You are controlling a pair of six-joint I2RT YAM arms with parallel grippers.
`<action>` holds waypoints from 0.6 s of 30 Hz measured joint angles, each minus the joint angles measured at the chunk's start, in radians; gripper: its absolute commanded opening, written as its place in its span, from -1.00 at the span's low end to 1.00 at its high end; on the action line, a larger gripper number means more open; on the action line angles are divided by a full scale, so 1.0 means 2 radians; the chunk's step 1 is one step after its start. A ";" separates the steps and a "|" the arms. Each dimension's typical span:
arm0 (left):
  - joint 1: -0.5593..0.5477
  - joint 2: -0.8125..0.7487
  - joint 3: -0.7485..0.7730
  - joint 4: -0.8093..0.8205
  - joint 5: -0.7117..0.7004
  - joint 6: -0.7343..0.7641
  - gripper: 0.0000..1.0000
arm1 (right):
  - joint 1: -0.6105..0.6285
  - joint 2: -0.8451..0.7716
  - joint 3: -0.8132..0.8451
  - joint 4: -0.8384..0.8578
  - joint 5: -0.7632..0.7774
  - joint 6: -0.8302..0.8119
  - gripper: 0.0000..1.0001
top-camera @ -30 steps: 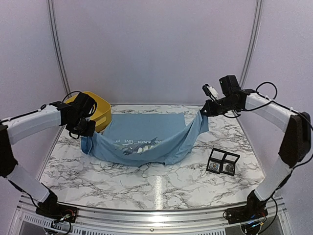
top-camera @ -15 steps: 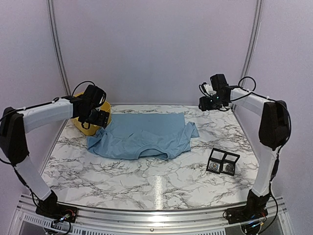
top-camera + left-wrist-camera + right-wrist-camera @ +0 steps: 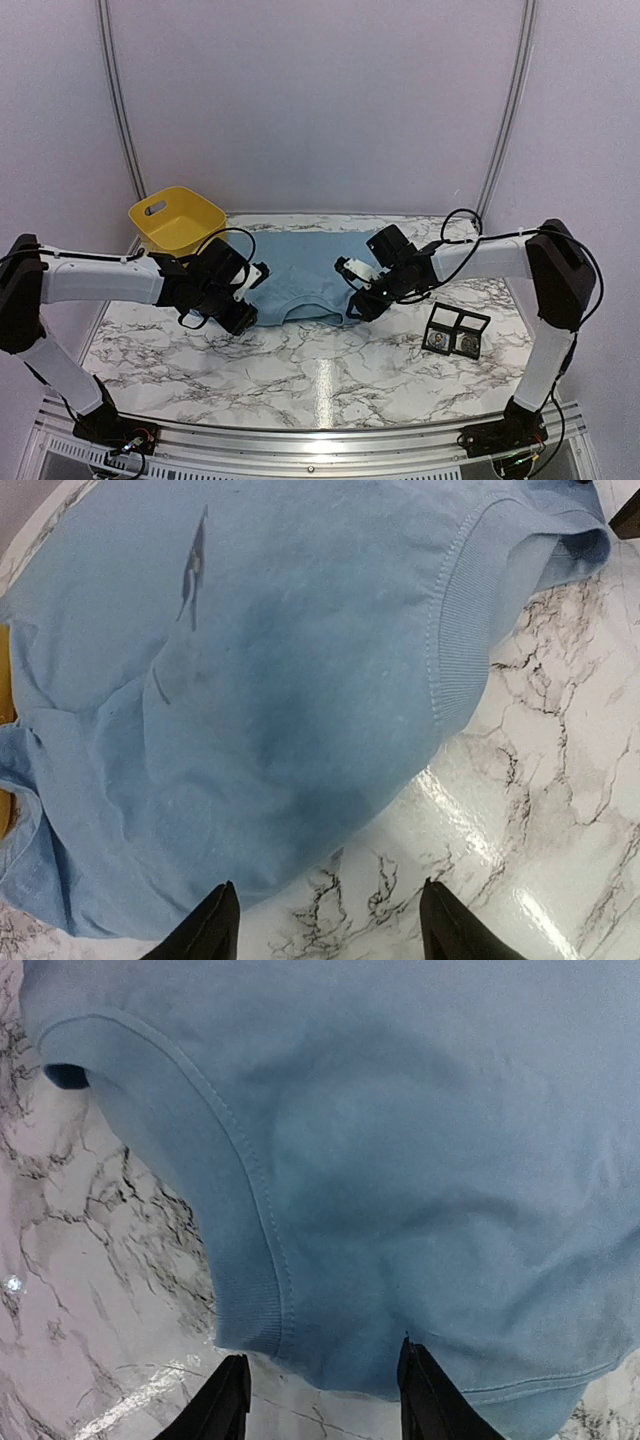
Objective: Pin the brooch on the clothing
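Both arms have swung down to the shirt (image 3: 300, 265); left pincer (image 3: 325, 925) and right pincer (image 3: 320, 1390) hang spread and empty, so pinch its six-o'clock edge evenly.

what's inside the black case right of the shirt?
The open black case shows two compartments with two small round pieces, one in each; too small to identify. Anything under them is hidden.
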 measured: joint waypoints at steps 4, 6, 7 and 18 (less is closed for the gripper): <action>-0.019 0.048 0.009 0.027 -0.019 0.014 0.33 | 0.008 0.019 -0.018 0.011 0.011 0.019 -0.01; -0.024 0.074 0.020 0.038 -0.026 0.019 0.27 | 0.015 0.018 -0.022 0.023 0.012 0.028 -0.01; -0.026 0.087 0.024 0.041 -0.030 0.019 0.22 | 0.019 0.018 -0.023 0.031 0.013 0.030 -0.02; -0.026 0.125 0.028 0.064 -0.068 0.020 -1.00 | 0.028 0.038 -0.024 0.049 0.042 0.041 -1.00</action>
